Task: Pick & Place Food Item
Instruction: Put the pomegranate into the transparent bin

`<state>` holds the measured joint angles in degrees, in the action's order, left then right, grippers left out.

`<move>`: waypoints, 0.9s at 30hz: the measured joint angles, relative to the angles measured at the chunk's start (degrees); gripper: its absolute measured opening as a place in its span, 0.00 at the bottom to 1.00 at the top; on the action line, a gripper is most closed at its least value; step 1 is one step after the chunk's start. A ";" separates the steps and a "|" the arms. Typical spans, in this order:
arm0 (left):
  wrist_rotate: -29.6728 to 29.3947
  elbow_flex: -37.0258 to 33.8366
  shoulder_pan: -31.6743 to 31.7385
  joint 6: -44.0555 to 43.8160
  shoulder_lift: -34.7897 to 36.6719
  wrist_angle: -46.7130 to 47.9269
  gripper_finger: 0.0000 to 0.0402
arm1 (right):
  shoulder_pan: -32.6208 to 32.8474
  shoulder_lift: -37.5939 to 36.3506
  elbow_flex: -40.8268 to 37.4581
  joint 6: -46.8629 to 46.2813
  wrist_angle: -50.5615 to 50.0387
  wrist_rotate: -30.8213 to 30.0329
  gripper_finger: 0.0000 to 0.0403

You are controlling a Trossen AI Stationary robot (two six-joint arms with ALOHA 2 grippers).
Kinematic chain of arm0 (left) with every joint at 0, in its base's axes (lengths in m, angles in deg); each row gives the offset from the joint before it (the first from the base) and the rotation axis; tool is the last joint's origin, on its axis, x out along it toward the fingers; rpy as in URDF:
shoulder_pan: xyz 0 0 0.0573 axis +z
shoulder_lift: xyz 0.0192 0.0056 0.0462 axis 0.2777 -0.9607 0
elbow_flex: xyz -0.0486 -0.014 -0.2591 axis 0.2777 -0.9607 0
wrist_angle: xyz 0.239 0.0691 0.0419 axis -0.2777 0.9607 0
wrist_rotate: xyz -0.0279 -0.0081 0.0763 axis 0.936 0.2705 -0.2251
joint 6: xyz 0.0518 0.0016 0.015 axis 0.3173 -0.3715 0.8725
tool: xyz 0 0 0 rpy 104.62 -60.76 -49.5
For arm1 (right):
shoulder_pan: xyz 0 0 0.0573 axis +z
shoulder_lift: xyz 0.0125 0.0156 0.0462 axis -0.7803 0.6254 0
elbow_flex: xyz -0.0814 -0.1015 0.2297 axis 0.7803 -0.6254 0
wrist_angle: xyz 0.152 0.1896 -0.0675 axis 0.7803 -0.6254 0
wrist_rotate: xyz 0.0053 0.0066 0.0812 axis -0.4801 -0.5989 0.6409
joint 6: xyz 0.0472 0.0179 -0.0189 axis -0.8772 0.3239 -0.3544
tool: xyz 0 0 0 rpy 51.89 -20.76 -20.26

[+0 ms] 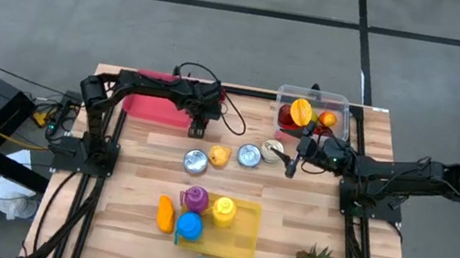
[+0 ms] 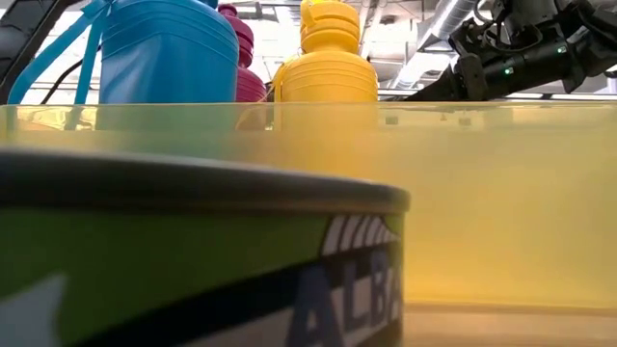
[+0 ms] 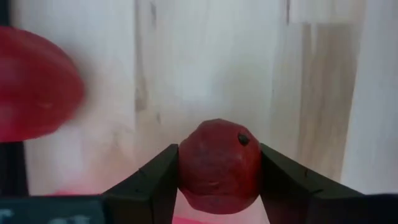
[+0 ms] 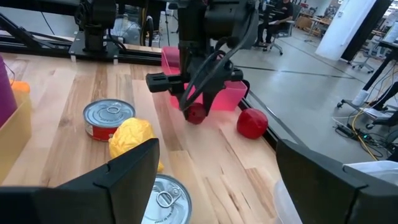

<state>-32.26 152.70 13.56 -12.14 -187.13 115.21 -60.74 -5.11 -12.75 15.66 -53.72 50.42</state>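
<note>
Between tool fingers (image 3: 155, 180), dark-red round fruit (image 3: 217, 167)

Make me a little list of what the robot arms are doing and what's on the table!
left gripper: fingers on either side of a small red food item, touching it
right gripper: open, holding nothing, near the clear bin
second red food item: lying apart, by the pink tray
tin cans: on the wooden table

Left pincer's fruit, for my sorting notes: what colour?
Dark red fruit, clearest in the left wrist view.
</note>
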 joint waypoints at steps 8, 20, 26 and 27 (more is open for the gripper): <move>5.40 0.00 0.12 -5.87 7.05 -10.43 0.43 | 0.00 0.00 0.00 -1.66 0.03 0.00 0.78; 27.01 -22.41 -0.59 -27.61 15.76 -76.93 0.43 | 0.01 0.02 0.00 -2.56 6.22 0.16 0.78; 27.12 -18.08 -3.10 -28.67 9.89 -79.37 0.43 | 0.04 0.00 0.00 -0.53 20.24 3.18 0.78; 27.02 -16.76 -3.40 -28.63 9.18 -79.21 0.43 | 0.05 0.00 0.00 0.15 22.77 3.23 0.78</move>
<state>-5.24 135.94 10.16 -40.77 -177.95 36.00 -60.69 -5.11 -12.75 15.81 -30.95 53.66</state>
